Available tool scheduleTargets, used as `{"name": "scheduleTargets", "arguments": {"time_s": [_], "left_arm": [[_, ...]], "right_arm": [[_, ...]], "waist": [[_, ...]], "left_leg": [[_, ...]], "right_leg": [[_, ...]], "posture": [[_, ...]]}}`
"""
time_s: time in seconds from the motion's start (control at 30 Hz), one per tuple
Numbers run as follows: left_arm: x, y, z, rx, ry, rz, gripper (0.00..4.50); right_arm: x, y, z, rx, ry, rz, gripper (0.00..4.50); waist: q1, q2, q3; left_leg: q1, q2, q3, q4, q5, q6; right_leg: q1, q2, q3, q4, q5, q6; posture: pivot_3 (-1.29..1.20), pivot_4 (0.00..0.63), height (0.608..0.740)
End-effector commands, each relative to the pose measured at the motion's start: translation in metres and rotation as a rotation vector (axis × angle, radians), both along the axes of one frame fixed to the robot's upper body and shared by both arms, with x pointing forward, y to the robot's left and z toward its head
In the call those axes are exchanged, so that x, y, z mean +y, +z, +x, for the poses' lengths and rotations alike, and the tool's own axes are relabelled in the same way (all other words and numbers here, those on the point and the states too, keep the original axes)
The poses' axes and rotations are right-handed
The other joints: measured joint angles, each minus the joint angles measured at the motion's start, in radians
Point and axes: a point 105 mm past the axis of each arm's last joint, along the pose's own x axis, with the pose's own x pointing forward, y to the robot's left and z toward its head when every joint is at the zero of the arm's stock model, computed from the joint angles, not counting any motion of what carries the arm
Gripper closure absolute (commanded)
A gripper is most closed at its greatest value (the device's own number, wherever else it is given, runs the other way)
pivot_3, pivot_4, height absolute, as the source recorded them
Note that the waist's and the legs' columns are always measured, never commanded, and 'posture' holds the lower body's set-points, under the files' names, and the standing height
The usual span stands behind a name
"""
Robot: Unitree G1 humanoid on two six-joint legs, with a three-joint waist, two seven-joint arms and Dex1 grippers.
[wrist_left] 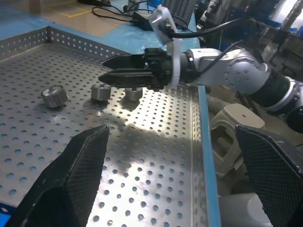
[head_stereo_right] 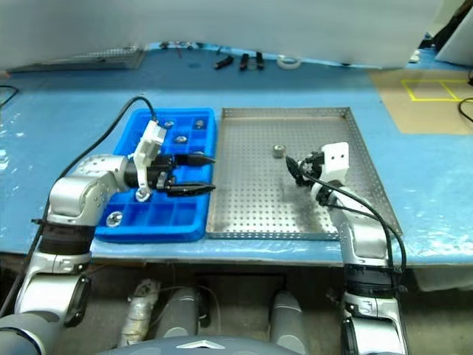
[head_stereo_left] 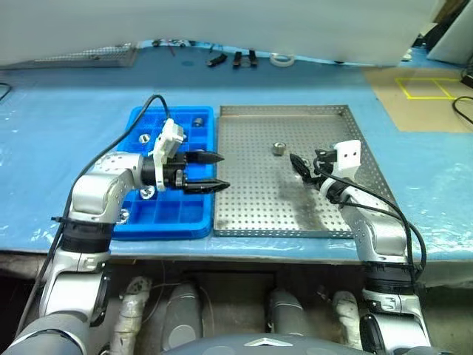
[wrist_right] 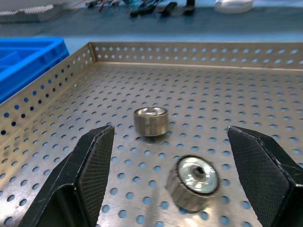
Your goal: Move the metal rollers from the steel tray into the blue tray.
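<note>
The steel tray [head_stereo_left: 325, 214] lies on the right and the blue tray [head_stereo_left: 174, 222] lies against its left rim. Three metal rollers stand on the steel tray's perforated floor. In the left wrist view three metal rollers [wrist_left: 54, 96] stand in a row there. Two rollers [wrist_right: 150, 120] lie between and just ahead of my right gripper's [head_stereo_left: 298, 166] fingers; it hovers low over the steel tray, open and empty. Several rollers [head_stereo_left: 198, 122] sit in compartments of the blue tray. My left gripper [head_stereo_left: 218, 171] hangs open and empty over the blue tray's right edge, pointing towards the steel tray.
Black tools [head_stereo_left: 236, 58] and a roll of tape [head_stereo_left: 281, 59] lie at the table's far side, with a wire-mesh rack [head_stereo_left: 89, 55] at the far left. Cardboard marked with a yellow square [head_stereo_left: 429, 89] lies at the far right. The table's front edge runs just below both trays.
</note>
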Motion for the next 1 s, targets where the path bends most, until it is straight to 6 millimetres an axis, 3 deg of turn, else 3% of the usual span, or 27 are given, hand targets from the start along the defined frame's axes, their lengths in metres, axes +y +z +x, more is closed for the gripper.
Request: {"name": "scheduleTargets", "arguments": {"time_s": [0.03, 0.27, 0.37, 0.63, 0.97, 1.0], "left_arm": [[-0.008, 0.012, -0.008, -0.046, -0.032, -0.016, 0.03], [-0.015, 0.006, 0.005, -0.2, 0.022, 0.061, 0.03], [-0.017, -0.003, 0.013, -0.307, 0.029, 0.144, 0.03], [-0.023, 0.001, 0.014, -0.281, -0.022, 0.109, 0.03], [-0.022, 0.0, 0.014, -0.275, -0.027, 0.115, 0.03], [-0.022, 0.0, 0.014, -0.274, -0.026, 0.116, 0.01]], "right_arm": [[-0.015, 0.009, 0.0, -0.044, -0.026, -0.029, 0.48], [-0.029, 0.031, -0.019, -0.104, -0.016, -0.02, 0.48], [-0.031, 0.023, -0.028, -0.072, -0.006, -0.037, 0.48], [-0.035, -0.017, -0.028, 0.047, -0.018, -0.036, 0.48], [-0.05, -0.041, -0.023, 0.093, -0.091, -0.099, 0.48], [-0.048, -0.041, -0.023, 0.089, -0.087, -0.099, 0.67]], "waist": [[0.005, 0.0, 0.0], [0.007, 0.0, 0.0], [0.006, 0.0, 0.0], [-0.014, 0.0, 0.0], [-0.018, -0.001, 0.0], [-0.018, -0.001, 0.0]], "left_leg": [[0.0, 0.0, 0.0, 0.0, 0.0, -0.001], [0.002, 0.002, 0.0, -0.002, 0.005, -0.007], [0.003, 0.005, 0.0, -0.003, 0.006, -0.009], [0.003, 0.007, 0.0, -0.003, 0.007, -0.011], [0.004, 0.007, 0.0, -0.002, 0.007, -0.011], [0.005, 0.008, 0.0, -0.003, 0.007, -0.011]], "right_leg": [[0.0, 0.0, 0.0, 0.001, 0.0, 0.0], [-0.008, 0.003, 0.002, 0.013, -0.002, 0.004], [-0.008, 0.007, 0.003, 0.014, -0.002, 0.004], [-0.009, 0.009, 0.004, 0.014, -0.002, 0.004], [-0.009, 0.009, 0.004, 0.015, -0.001, 0.003], [-0.008, 0.01, 0.004, 0.015, -0.001, 0.003]], "posture": [[-0.1, 0.15, 0.74], [-0.13, 0.15, 0.74], [-0.14, 0.15, 0.74], [-0.16, 0.15, 0.74], [-0.16, 0.15, 0.74], [-0.16, 0.15, 0.74]]}}
